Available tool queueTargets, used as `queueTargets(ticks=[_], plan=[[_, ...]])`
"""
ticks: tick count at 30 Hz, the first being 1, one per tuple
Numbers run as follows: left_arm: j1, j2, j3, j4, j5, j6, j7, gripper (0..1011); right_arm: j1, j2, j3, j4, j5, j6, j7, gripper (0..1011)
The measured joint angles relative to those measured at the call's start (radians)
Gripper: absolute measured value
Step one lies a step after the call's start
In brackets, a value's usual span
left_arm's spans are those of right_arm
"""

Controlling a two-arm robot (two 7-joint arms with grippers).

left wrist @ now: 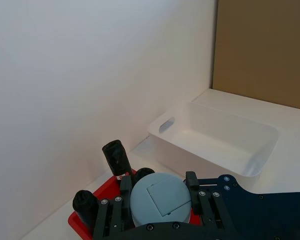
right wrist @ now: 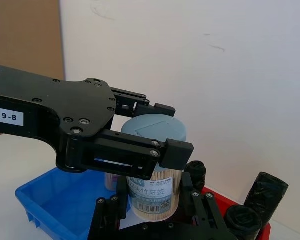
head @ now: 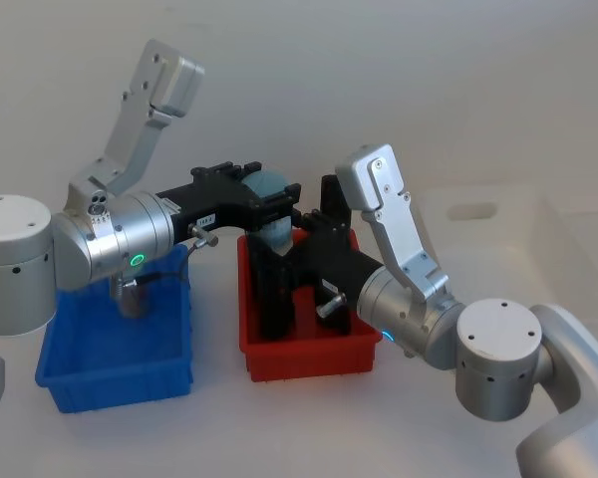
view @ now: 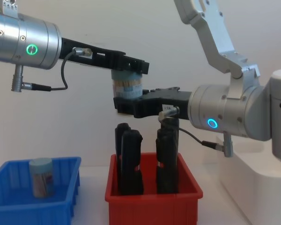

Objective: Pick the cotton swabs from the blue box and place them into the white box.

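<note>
Held cotton swabs jar (view: 126,88): suspended in mid-air above the red bin (view: 154,206), clear of the black handle-shaped objects (view: 131,159) standing in that bin.
Left gripper (view: 127,70): extended from the left side. Its fingers (right wrist: 174,150) are around the top of the jar, at the lid (pale blue-grey, seen full-face in the left wrist view).
Right gripper (view: 124,105): extended from the right side and positioned at the jar's lower body, directly below the left gripper. It is gripping the jar there.
Jar relative to grippers: enclosed by both, with the labelled band exposed between them.
Orientation: held upright. The long axis is vertical, the lid is uppermost, and the swab sticks are stacked vertically inside.
Second cotton swabs jar (view: 41,177): stood upright in the blue box (view: 61,161), which is set just beside the red bin on its left.
White box (left wrist: 230,135): located on the table to the right, well apart from the held jar.
</note>
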Motion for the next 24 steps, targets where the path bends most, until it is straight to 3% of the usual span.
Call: queueTargets(ticks=[5,9,15,24], plan=[[0.000,0.000,0.001,0.001,0.001,0.002,0.000,704,0.001,-0.001,-0.004,-0.005,0.001,-0.007,0.001,617],[0.000,0.000,0.001,0.001,0.001,0.002,0.000,863,0.001,-0.001,-0.004,-0.006,0.001,-0.010,0.001,617],[0.000,0.000,0.001,0.001,0.001,0.002,0.000,1000,0.000,-0.002,-0.006,-0.009,0.000,-0.011,-0.001,617],[0.000,0.000,0.001,0.000,0.001,0.001,0.000,1004,-0.003,0.000,-0.007,-0.017,-0.001,-0.010,-0.008,617]])
